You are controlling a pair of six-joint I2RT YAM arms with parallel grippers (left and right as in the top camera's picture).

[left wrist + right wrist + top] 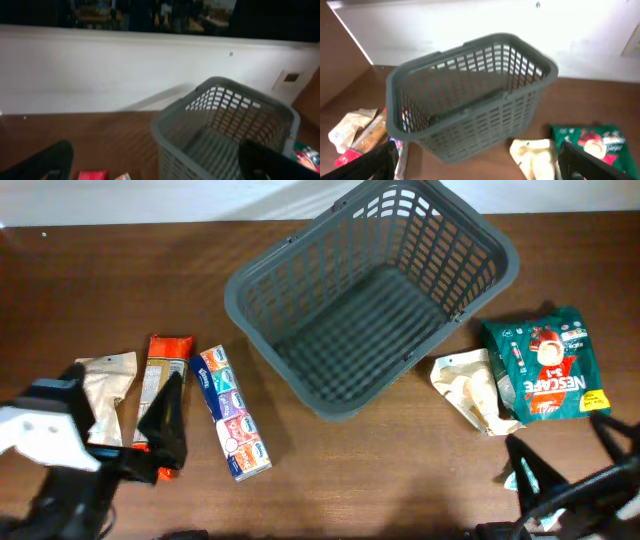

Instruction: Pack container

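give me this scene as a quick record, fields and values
container: grey basket, upright, empty
left of basket: beige pouch, orange packet, blue-and-red packet
right of basket: cream pouch, green Nescafe bag
left gripper: open, holding nothing
right gripper: open, holding nothing
packed so far: nothing

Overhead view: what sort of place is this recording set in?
Probably an indoor lab-style robot workstation, not a home or shop. A brown wooden table runs up to a plain white wall, and staged goods lie on it: a grey lattice basket, a green Nescafé bag and a blue-and-white packet.
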